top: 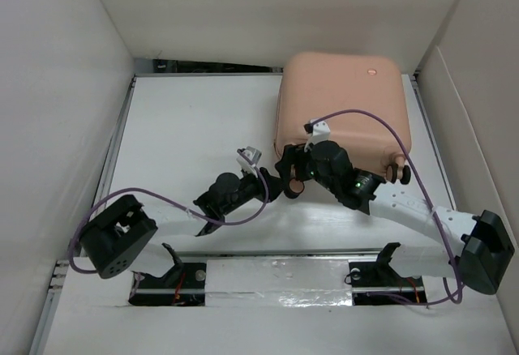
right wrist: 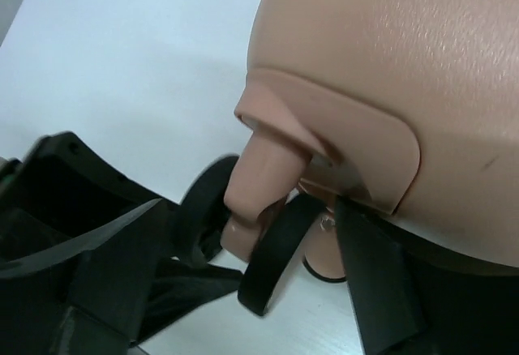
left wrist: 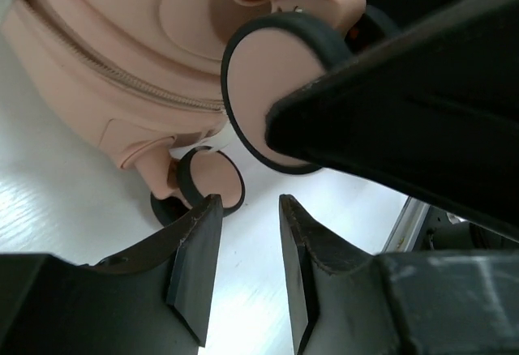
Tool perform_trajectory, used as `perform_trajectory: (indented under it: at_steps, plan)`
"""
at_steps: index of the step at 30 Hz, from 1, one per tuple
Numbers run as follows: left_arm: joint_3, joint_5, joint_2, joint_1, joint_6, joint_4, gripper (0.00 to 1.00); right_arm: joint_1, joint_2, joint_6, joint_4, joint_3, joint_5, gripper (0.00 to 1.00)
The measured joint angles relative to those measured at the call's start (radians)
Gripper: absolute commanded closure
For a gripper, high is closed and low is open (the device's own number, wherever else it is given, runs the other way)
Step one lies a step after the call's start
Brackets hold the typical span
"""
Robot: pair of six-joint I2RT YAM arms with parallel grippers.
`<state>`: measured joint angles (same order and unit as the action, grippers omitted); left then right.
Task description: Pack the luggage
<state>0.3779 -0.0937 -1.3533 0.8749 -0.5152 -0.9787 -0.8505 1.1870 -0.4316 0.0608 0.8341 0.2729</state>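
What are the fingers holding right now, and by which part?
Left gripper: nothing between its fingers. Right gripper straddles a caster wheel at the luggage's corner; whether it grips cannot be told.

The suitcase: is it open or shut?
Shut. The suitcase lies flat, pink halves together, no lining showing; its zipper looks closed in the left wrist view.
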Motion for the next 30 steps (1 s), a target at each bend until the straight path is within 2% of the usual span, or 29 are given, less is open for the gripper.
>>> perform_trajectory:
  at_steps: [1,2,4,8,10,14,15,17,19,22,26,30]
  plan:
    - [0.009,0.000,-0.020,0.003,0.002,-0.011,0.68,0.006,0.010,0.002,0.002,0.011,-0.008,0.20]
    - [0.023,0.002,-0.042,0.009,0.005,-0.022,0.68,0.009,0.019,0.003,0.000,0.020,-0.011,0.33]
    - [0.048,0.012,-0.081,0.022,0.010,-0.039,0.67,0.021,0.029,0.004,-0.014,0.028,-0.020,0.38]
    - [0.098,0.067,-0.144,0.043,0.022,-0.066,0.65,0.050,0.019,-0.042,-0.039,0.035,-0.044,0.66]
    - [0.111,0.097,-0.174,0.051,0.029,-0.083,0.62,0.064,0.019,-0.084,-0.037,0.035,-0.046,0.68]
    - [0.143,0.163,-0.235,0.061,0.043,-0.095,0.59,0.083,0.019,-0.053,-0.043,0.035,-0.076,0.31]
    - [0.146,0.178,-0.244,0.062,0.045,-0.096,0.57,0.085,0.019,-0.039,-0.045,0.035,-0.084,0.17]
    - [0.147,0.211,-0.253,0.066,0.053,-0.096,0.49,0.085,0.018,-0.015,-0.047,0.034,-0.106,0.09]
    - [0.147,0.241,-0.258,0.068,0.058,-0.095,0.42,0.083,0.018,-0.003,-0.051,0.032,-0.121,0.08]
    - [0.147,0.271,-0.266,0.069,0.066,-0.096,0.38,0.084,0.010,0.003,-0.087,0.008,-0.130,0.10]
    - [0.147,0.302,-0.287,0.073,0.074,-0.111,0.38,0.087,0.017,0.009,-0.108,-0.006,-0.134,0.16]
    - [0.145,0.322,-0.312,0.080,0.082,-0.142,0.41,0.095,0.043,0.006,-0.105,0.002,-0.132,0.15]
